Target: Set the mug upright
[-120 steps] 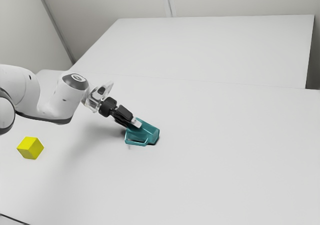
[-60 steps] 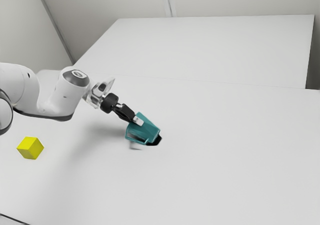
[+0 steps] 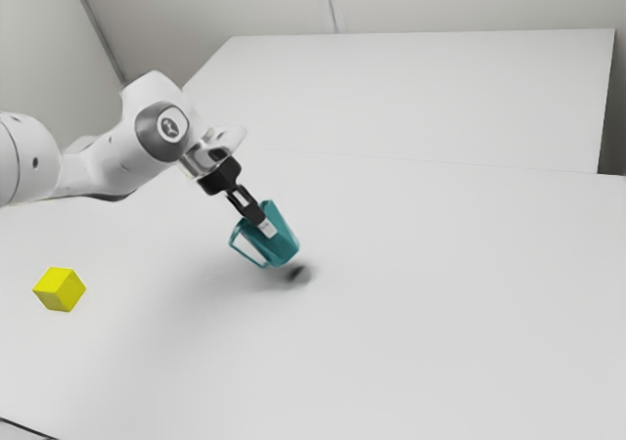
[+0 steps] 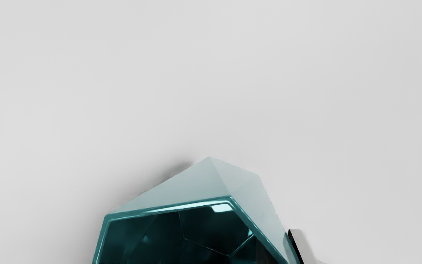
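In the exterior view my gripper (image 3: 264,226) is shut on the wall of the teal mug (image 3: 284,245), by its rim. The mug hangs tilted above the table, its handle on the exterior view's left side and a dark shadow below it. The gripper (image 4: 279,250) also shows in the wrist view, one finger outside the wall and a dark part of the other inside. There the mug (image 4: 192,194) turns its many-sided mouth to the camera. Its handle is hidden in the wrist view.
A yellow cube (image 3: 60,289) rests on the white table (image 3: 421,313), toward the exterior view's left and well apart from the mug. Behind, a raised white surface (image 3: 411,88) stretches toward the walls. A thin dark line crosses the near left corner.
The mug, lying on its side a second ago, has been lifted off the table in my gripper and has swung closer to upright. My arm has risen and my hand points more steeply down.
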Robot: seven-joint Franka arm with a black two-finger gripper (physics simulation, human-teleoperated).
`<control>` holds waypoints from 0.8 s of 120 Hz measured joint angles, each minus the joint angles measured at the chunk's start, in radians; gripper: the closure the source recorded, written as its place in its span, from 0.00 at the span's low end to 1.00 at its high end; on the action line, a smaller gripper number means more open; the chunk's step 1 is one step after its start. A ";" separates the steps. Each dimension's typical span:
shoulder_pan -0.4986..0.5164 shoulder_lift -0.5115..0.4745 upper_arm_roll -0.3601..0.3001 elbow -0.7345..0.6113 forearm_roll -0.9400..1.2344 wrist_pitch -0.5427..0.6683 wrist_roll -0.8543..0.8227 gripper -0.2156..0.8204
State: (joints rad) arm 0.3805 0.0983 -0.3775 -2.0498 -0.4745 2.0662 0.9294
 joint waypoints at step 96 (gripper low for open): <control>-0.003 -0.074 -0.103 -0.221 0.361 0.341 -0.476 0.96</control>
State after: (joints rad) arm 0.3770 0.0238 -0.4809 -2.2704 -0.1140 2.4074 0.4535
